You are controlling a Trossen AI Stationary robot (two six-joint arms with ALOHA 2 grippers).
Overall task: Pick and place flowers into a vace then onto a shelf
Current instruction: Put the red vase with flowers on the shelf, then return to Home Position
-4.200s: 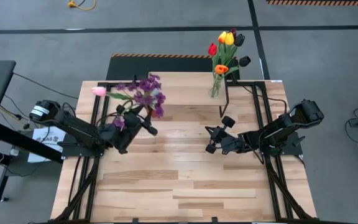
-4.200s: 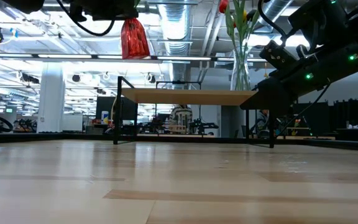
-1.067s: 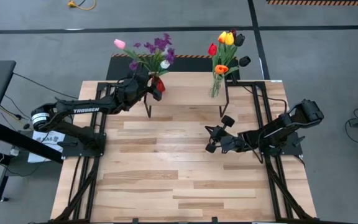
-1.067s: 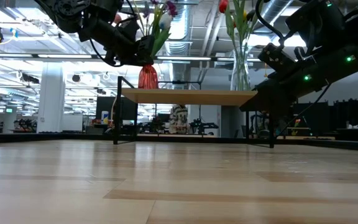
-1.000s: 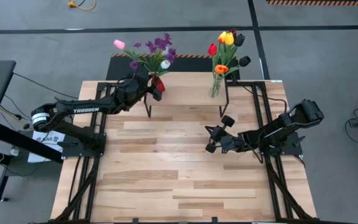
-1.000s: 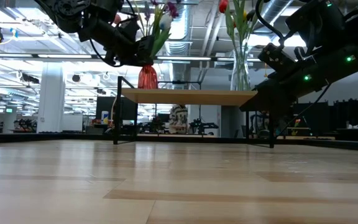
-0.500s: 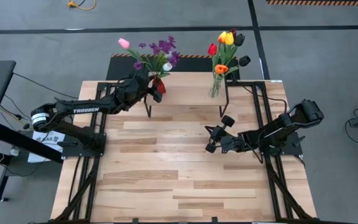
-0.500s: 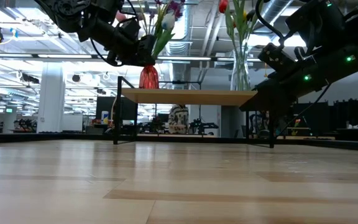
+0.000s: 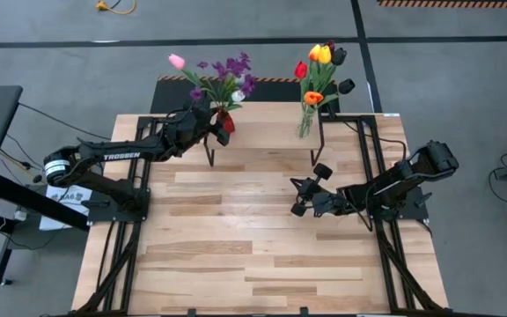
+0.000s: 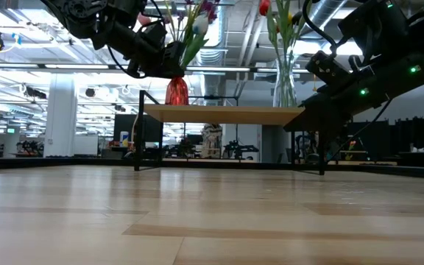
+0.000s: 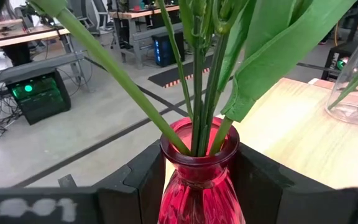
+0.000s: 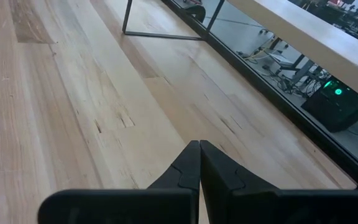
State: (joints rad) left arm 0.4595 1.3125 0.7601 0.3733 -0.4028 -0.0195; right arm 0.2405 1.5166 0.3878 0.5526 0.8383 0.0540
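Flowers [image 9: 220, 77] on long green stems, purple sprigs with one pink and one white bloom, stand in a red glass vase [image 11: 199, 180] on the left end of the shelf [image 9: 267, 123], a low riser with a light wood top and thin black legs. From table height the vase's base sits on the shelf top. The left gripper [image 9: 216, 129] reaches in from the left side of the table, its two dark fingers [image 11: 143, 186] pinching the vase's neck from both sides. On the shelf's right end stands a clear glass vase [image 9: 305, 121] with red, yellow, orange and dark tulips [image 9: 322, 69]. The right gripper [image 9: 308, 190] waits above the plank table [image 9: 236, 255], in front of the shelf and well apart from both vases, its fingers [image 12: 191, 168] pressed together and holding nothing.
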